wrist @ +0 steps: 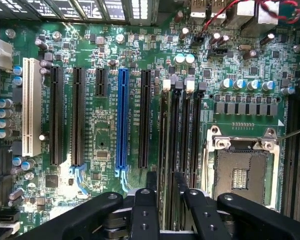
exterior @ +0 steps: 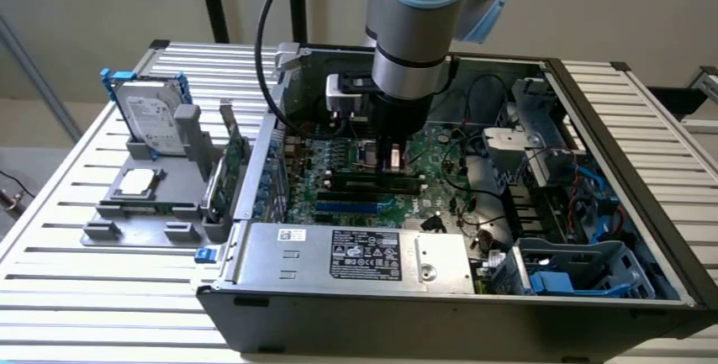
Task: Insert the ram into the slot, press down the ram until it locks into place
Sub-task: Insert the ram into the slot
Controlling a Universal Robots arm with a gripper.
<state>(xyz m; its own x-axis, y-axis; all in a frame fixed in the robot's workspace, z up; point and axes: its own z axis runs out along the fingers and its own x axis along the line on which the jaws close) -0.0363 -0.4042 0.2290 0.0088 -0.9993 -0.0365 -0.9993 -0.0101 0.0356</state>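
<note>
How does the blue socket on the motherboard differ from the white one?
The blue socket is bright blue; the white socket is cream. The white socket is clearly broader, the blue socket slim. The blue socket has black sockets on both sides; the white socket has one on one side, capacitors on the other. Both are long, straight and parallel on the green motherboard.
</note>
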